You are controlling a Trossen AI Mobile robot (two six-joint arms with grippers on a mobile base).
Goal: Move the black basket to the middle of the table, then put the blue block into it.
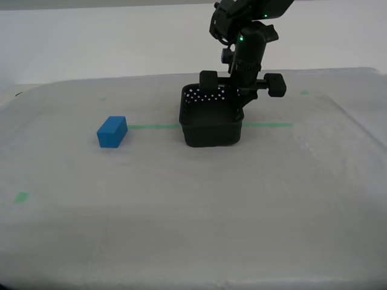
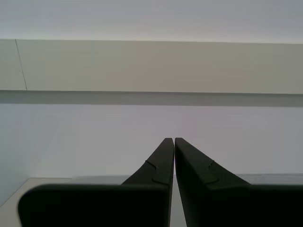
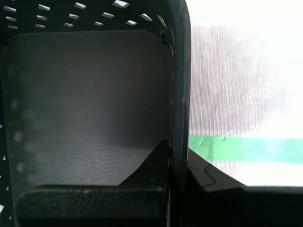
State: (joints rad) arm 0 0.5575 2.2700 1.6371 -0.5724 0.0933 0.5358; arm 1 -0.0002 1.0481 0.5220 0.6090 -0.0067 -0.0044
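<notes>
My first gripper (image 1: 240, 103) is clamped on the side wall of the black basket (image 1: 211, 124): in the first wrist view one finger sits inside the basket (image 3: 85, 109) and the other outside, with the wall (image 3: 180, 113) pinched between them. In the exterior view the arm comes down from above at the basket's right wall. The basket stands on the table (image 1: 193, 211) a little right of centre in the exterior view, straddling the green tape line (image 1: 154, 127). Whether its base rests on the sheet or is just lifted cannot be told.

My second gripper (image 2: 171, 140) is shut with nothing between its fingers; its camera faces a plain wall, and it does not appear in the exterior view.

The blue block (image 1: 112, 132) lies on the sheet well to the left of the basket in the exterior view, just near of the tape line, untouched.

Step in hand, as judged: positioning the basket at the table centre
- Keep the grip firm; the wall is thin and perforated, so a slack pinch may let the basket swing or tilt
- Travel low and level, since a wrinkle in the sheet could catch the base and tip it
- Set the base flat before opening the fingers, then lift straight up so the inner finger clears the rim
- Stop short of the block, leaving room for a grasp from above
</notes>
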